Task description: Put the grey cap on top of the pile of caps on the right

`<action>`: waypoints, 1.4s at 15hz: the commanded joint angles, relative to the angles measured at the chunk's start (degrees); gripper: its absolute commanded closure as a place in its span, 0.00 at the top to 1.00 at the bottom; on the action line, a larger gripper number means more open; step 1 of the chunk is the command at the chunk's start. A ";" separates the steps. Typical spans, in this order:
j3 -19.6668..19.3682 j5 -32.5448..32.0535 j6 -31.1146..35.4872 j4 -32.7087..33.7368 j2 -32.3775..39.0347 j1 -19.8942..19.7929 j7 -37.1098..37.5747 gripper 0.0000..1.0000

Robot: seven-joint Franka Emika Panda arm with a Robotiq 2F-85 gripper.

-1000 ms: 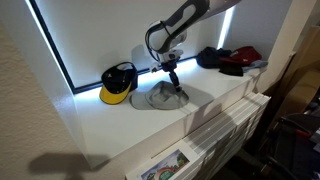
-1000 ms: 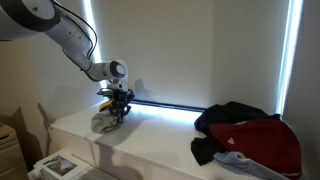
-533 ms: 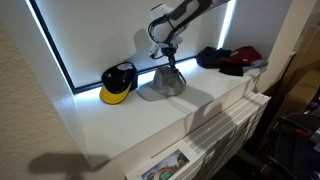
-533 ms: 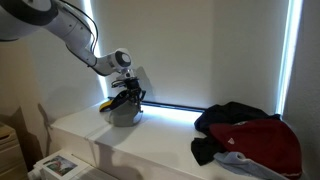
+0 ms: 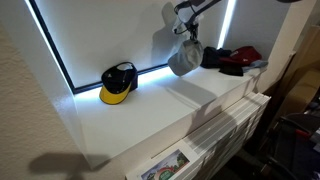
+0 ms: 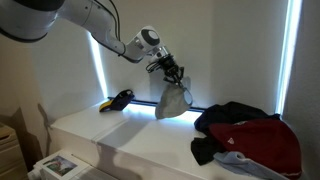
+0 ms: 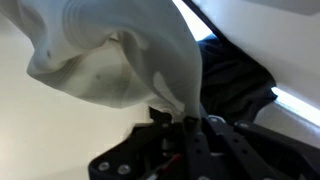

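Observation:
The grey cap [image 5: 184, 58] hangs limp in the air from my gripper [image 5: 189, 32], which is shut on its fabric. It also shows in an exterior view [image 6: 172, 100] below the gripper [image 6: 171, 73], well above the white surface. In the wrist view the pale cap [image 7: 120, 55] fills the upper frame, pinched between the jaws [image 7: 185, 122]. The pile of caps [image 5: 232, 60], black and red, lies to the right of the hanging cap, and shows large in an exterior view [image 6: 245, 135]. A dark part of it shows in the wrist view [image 7: 235, 85].
A black cap with a yellow brim [image 5: 118, 82] lies at the back by the lit window strip, also seen in an exterior view [image 6: 118, 98]. The white surface [image 5: 150, 125] ends in a front edge above a radiator. A printed sheet [image 5: 165, 165] lies at the front.
The gripper has lifted the grey cap off the surface and carried it up and toward the pile of caps. The cap now hangs in the air.

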 commanded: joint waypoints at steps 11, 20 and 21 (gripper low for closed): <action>-41.97 51.58 -2.20 16.09 14.67 -14.83 1.29 0.01; -46.46 55.34 -4.20 15.58 16.61 -14.35 0.65 0.53; -42.88 56.92 -9.02 17.25 14.98 -15.50 -4.80 0.54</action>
